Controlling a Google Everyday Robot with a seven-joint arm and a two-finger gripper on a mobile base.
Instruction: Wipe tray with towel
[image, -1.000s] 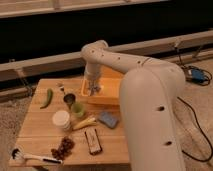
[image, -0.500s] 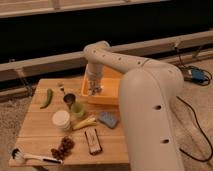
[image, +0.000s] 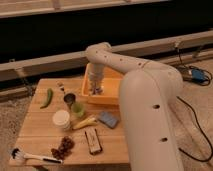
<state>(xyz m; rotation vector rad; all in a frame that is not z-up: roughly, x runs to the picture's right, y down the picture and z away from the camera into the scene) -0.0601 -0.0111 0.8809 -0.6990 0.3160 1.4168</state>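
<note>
end effector (image: 96, 90) down inside the tray (image: 109, 98), near its left wall | fingers pinched together, can't tell on what | tray's on my bench (image: 40, 131)

The arm (image: 145, 100) I'm driving is a chain of fat, smooth, cream-white plastic shells, rounded like tubes with bulbous joints. The big near segment has a few small dark round holes down its side. At the far end it narrows to a duller grey wrist and a small dark two-finger gripper (image: 96, 90), fingers pressed together, down inside the yellow-orange plastic tray (image: 109, 98).
</note>
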